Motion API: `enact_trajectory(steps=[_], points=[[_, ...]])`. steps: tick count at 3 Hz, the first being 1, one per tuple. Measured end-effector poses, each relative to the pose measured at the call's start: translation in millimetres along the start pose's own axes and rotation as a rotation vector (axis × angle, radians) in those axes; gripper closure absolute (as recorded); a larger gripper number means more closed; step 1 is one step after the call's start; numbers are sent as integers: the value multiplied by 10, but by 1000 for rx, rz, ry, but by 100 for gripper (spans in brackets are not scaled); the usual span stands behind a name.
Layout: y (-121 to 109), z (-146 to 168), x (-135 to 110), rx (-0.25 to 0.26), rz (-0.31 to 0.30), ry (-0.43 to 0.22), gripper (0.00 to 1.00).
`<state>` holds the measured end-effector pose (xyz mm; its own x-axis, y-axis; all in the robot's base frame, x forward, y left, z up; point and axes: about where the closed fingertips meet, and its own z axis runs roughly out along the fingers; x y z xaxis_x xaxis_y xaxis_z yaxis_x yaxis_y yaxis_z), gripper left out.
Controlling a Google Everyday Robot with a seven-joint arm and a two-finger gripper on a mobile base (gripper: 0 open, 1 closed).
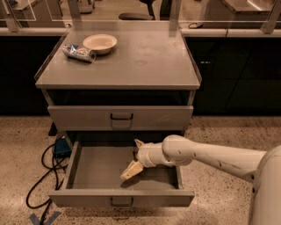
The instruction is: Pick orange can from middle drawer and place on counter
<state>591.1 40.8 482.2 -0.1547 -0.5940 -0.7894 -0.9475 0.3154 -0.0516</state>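
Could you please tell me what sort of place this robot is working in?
Probably an office or lab workspace: a grey metal drawer cabinet on a speckled floor, with glass partitions and an office chair behind. The claw is inside the open lower drawer.

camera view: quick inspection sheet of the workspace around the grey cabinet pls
surface: counter, flat grey top, two items at its back left corner
job's things: middle drawer pulled open; orange can not seen anywhere
clutter: bowl upright; blue-and-silver cylinder lying on its side beside it
grippers: gripper down inside the middle drawer, right of centre, arm reaching in from the right
cables: black cables looped on the floor left of the cabinet, near a blue box
surroundings: upper drawer shut; speckled floor; dark cabinets behind
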Motion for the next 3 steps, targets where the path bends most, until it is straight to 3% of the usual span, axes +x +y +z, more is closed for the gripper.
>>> enact_trajectory(steps=[1, 2, 3], points=[[-62, 102, 114, -22, 53, -9, 0], [-269, 230, 330, -23, 127, -15, 0], [-424, 291, 513, -3, 175, -12, 0]])
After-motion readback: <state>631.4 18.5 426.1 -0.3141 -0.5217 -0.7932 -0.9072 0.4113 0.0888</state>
